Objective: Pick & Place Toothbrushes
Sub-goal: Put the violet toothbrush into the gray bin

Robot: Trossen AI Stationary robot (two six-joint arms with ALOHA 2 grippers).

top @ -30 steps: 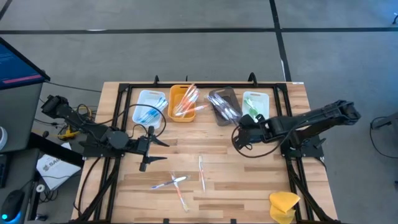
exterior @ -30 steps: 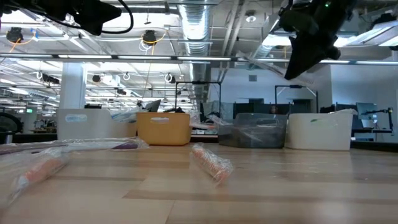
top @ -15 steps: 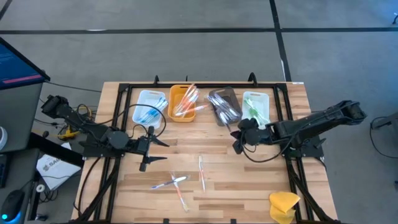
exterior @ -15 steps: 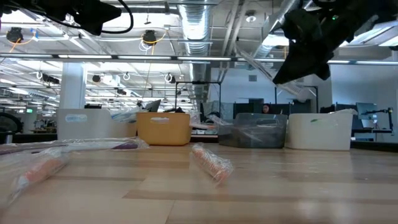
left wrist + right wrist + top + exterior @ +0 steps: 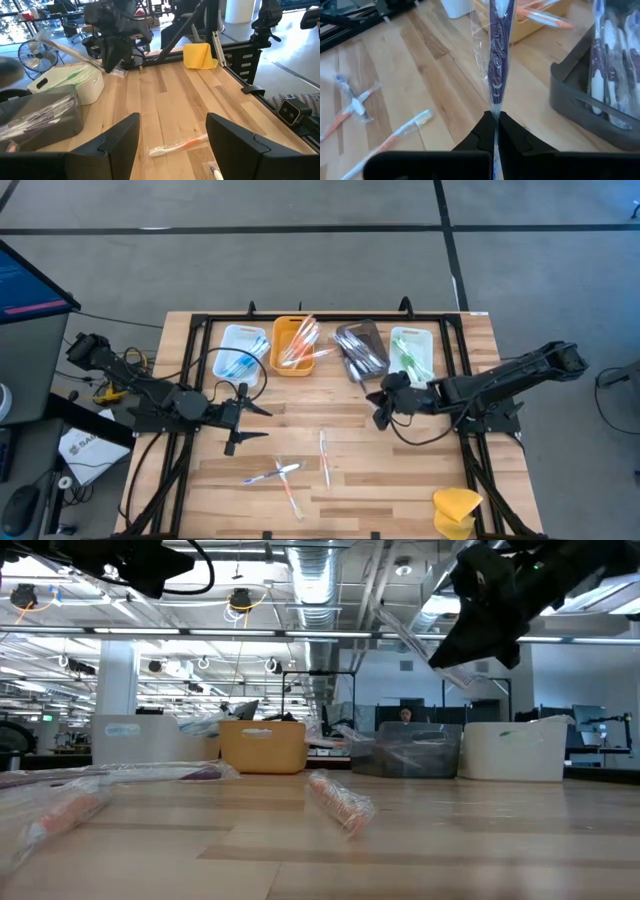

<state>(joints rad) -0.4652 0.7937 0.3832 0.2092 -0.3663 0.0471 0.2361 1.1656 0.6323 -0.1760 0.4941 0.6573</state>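
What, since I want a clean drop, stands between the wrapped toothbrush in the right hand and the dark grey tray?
Nothing visible does. The right hand is shut on the wrapped toothbrush over bare wood beside the dark grey tray; only open tabletop lies between them.

The counter (image 5: pixel 400 465) is pale planked wood with visible grain and a slight sheen, framed by matt black metal rails (image 5: pixel 300 319). The trays look like smooth plastic: white (image 5: pixel 232 340), orange (image 5: pixel 282 361), dark grey (image 5: pixel 352 370) and another white one (image 5: pixel 424 340). Loose toothbrushes (image 5: pixel 272 474) are thin plastic in clear, crinkly glossy wrap. The right hand (image 5: pixel 495 131) is matt black plastic, pinching a shiny wrapped dark-handled toothbrush (image 5: pixel 497 60). The yellow lump (image 5: pixel 456 508) looks soft and matt, like cloth or sponge.
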